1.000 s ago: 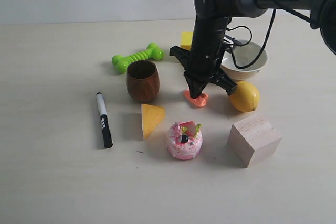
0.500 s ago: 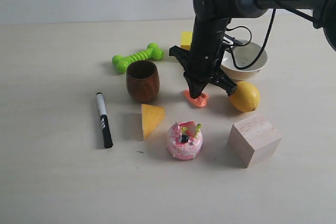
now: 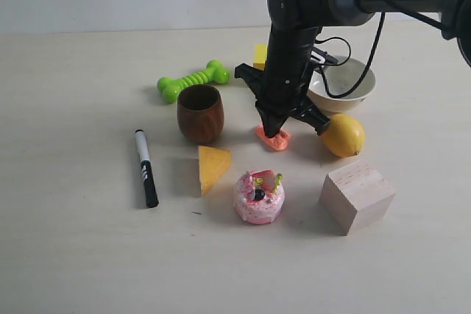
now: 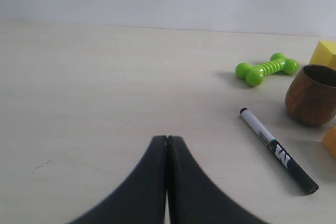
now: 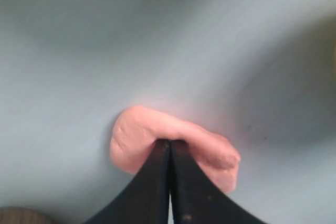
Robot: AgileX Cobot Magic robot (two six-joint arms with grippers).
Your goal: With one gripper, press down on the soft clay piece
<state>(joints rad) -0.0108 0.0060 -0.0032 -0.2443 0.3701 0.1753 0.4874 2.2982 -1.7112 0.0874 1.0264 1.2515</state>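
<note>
So, on the pale worktop point(image 3: 73, 255) the right arm point(image 3: 294, 42) reaches down roughly mid-table, a bit toward the right edge. Its gripper point(image 3: 274, 132) has both fingers squeezed together with nothing between them. The left gripper point(image 4: 167, 141) is closed and empty too. The right tips touch the top of the soft clay piece point(image 3: 280, 140), which lies between the wooden cup point(image 3: 199, 113) and the lemon point(image 3: 343, 135). Looks like the press itself is underway. Next I'd guess a move up and to the left, with the clay shifting along.
</note>
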